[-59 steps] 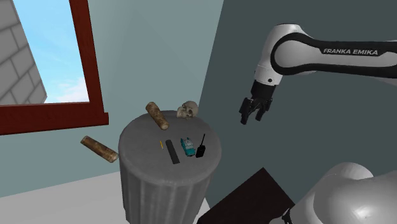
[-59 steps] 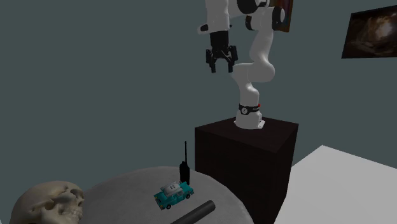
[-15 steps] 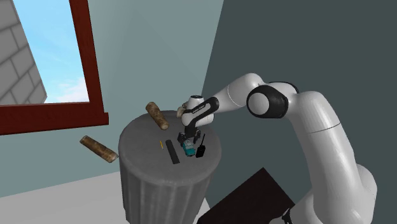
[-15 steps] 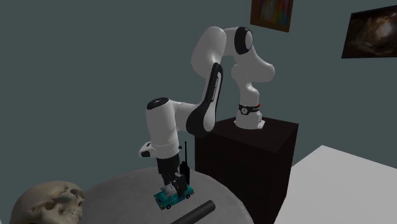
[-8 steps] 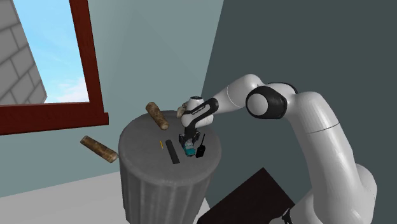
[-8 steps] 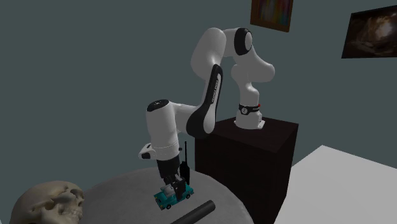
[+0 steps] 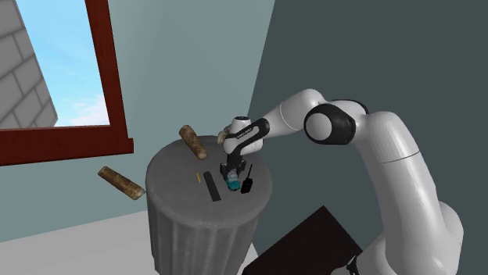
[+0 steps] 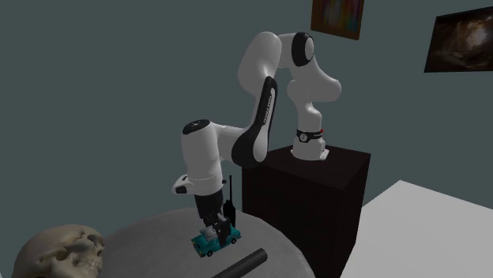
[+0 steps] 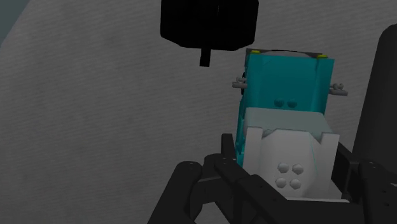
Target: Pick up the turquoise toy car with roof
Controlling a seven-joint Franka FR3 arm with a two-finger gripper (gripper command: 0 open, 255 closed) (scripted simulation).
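Note:
The turquoise toy car [image 8: 214, 244] with a white roof [image 9: 285, 167] is on the round grey table [image 7: 184, 205], near the edge closest to the stand. My black gripper [image 8: 212, 231] comes down on it from above and is shut on it, the fingers clasping the car's sides at the roof. In the shoulder view the gripper [image 7: 234, 173] covers most of the car [image 7: 231, 184]. From the wrist, the turquoise hood [image 9: 285, 89] sticks out beyond the fingers [image 9: 216, 181]. Whether the wheels still touch the table I cannot tell.
A black walkie-talkie [image 8: 231, 210] stands right beside the car. On the table also lie a black bar [image 7: 213, 187], a small yellow piece [image 7: 199, 178], a brown log [image 7: 192, 142] and a skull [image 8: 59, 253]. The dark stand [image 8: 308, 189] is close behind.
Within the last second the fingers closed onto the car. Since then the hand has edged up very slightly and the car has barely shifted.

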